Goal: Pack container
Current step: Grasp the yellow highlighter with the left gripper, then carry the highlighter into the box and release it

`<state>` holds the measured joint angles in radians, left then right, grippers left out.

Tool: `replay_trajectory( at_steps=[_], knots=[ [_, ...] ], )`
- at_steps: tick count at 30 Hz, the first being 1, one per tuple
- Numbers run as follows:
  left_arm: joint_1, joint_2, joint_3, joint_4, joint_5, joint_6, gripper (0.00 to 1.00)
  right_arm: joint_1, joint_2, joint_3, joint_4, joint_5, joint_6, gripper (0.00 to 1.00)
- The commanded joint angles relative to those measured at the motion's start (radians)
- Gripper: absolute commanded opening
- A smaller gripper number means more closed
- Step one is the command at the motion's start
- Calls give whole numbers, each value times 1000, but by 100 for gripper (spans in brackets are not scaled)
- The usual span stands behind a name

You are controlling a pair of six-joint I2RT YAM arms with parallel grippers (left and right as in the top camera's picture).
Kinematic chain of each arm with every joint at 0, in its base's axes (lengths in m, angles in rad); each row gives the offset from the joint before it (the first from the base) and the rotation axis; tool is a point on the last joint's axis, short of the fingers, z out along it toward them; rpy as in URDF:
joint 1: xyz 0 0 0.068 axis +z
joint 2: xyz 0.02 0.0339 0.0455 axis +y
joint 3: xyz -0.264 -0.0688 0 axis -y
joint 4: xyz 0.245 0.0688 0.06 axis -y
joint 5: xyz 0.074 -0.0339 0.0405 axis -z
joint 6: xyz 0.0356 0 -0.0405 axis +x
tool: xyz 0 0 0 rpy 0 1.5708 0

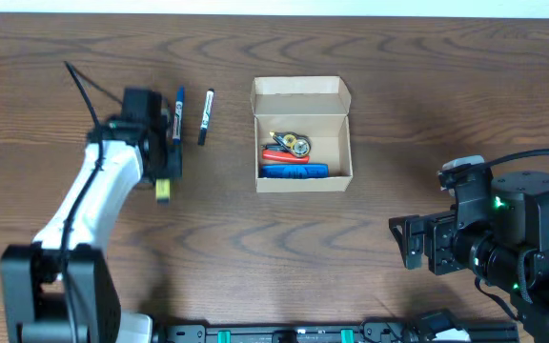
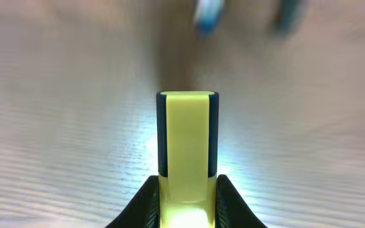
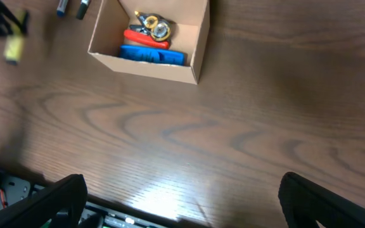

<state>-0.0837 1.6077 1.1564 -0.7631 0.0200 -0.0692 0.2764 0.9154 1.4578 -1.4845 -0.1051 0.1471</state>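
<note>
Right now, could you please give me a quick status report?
Left gripper shut on yellow highlighter. Right gripper open, empty. Cardboard box open, partly packed. Two markers on table.

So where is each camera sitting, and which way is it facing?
Overhead: fixed above the table, looking down at the cardboard box and two loose markers; both arms show.
Left wrist: on the left arm, looking along the left claw at the yellow marker it grips; fingers show.
Right wrist: on the right arm, looking across the table at the box; open right claw's fingers show.
Shared: overhead and right wrist see the box.
</note>
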Motion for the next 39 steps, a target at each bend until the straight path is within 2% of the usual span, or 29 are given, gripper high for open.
replay_trajectory(
  at_steps=[1, 4, 7, 14, 19, 31, 39],
  knots=[
    [-59, -56, 155, -74, 31, -57, 6, 6, -1, 1, -1, -4, -14, 99],
    [-127, -56, 259, -127, 65, -130, 6, 6, -1, 1, -1, -4, -14, 99],
    [-217, -56, 313, -113, 94, -220, 6, 6, -1, 1, -1, -4, -14, 99],
    [-482, 0, 319, 88, 61, -418, 6, 6, -1, 1, -1, -4, -14, 99],
    [-587, 108, 319, 220, 60, -549, 6, 6, -1, 1, -1, -4, -14, 99],
    [-635, 269, 319, 378, 141, -589, 6, 6, -1, 1, -1, -4, -14, 99],
    [-636, 311, 319, 404, 158, -609, 7, 6, -1, 1, -1, -4, -14, 99]
  ],
)
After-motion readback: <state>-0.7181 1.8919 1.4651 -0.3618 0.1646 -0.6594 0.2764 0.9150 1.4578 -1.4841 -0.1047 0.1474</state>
